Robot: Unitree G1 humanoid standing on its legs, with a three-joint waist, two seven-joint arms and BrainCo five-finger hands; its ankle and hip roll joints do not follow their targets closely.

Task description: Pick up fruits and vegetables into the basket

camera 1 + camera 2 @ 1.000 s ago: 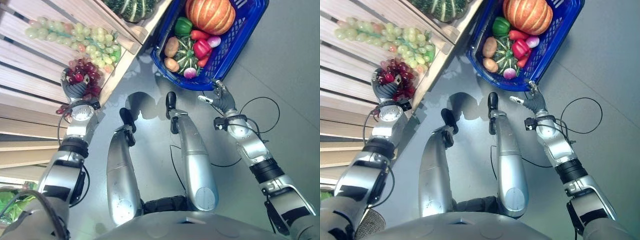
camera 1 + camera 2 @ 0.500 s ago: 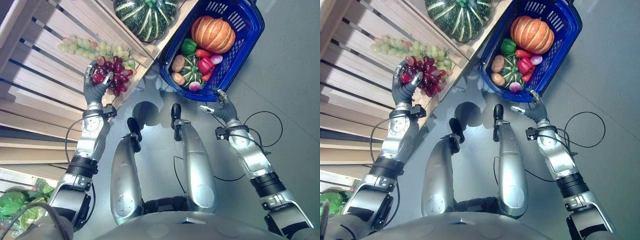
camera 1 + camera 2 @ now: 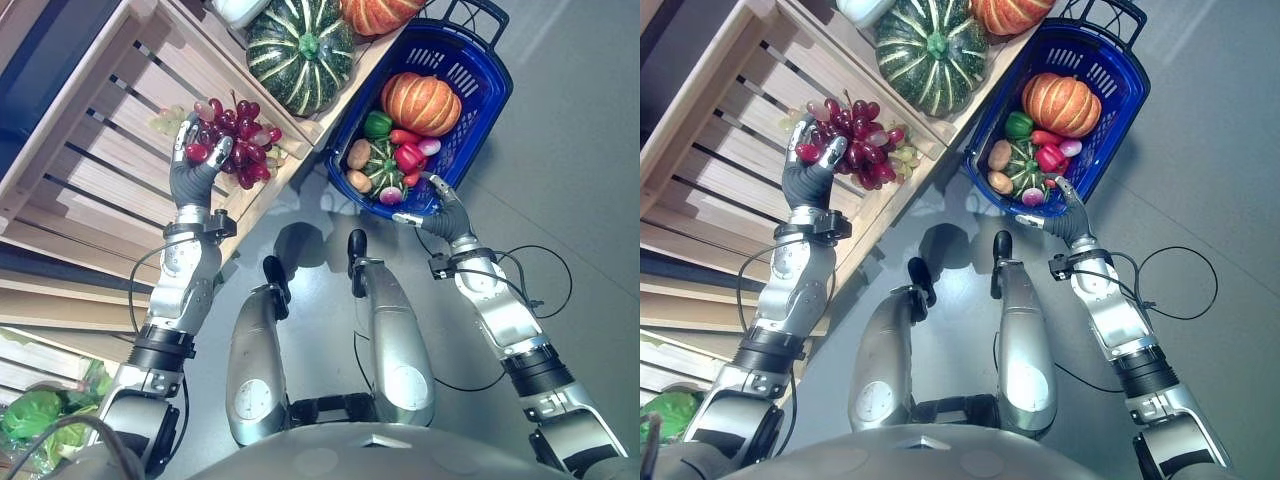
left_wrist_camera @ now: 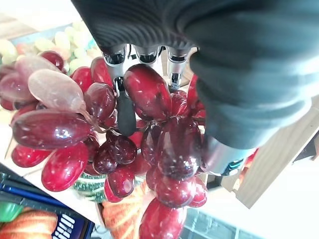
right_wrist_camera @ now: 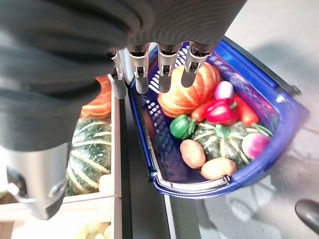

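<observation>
Grapes [image 3: 232,140], a bunch of dark red ones, sat in my left hand [image 3: 193,170], lifted clear above the slatted wooden shelf [image 3: 90,170], with the fingers [image 4: 125,107] and thumb curled round the top of the cluster, as my left wrist view showed. Most of the bunch hung loose past the hand toward the shelf's front edge, so I judged the main risk to be single grapes or a whole side stem tearing off during the carry, since the hold was on a few berries rather than on the stem. A pale green bunch [image 3: 168,121] lay on the slats just behind the hand. The blue basket [image 3: 490,75] stood on the floor well to the right, beyond the striped green pumpkin [image 3: 299,52] on the shelf, and the dangling grapes could brush that pumpkin or the shelf edge on the way across. The basket already held an orange pumpkin [image 3: 421,103], a small green squash [image 3: 382,163], potatoes [image 3: 359,155], peppers [image 3: 410,156] and a radish [image 3: 390,196], so a drop from high could bruise the grapes or make them bounce out. My right hand [image 3: 437,208] hovered at the basket's near rim with fingers straight and holding nothing, and it might nudge the basket and shift my target.
</observation>
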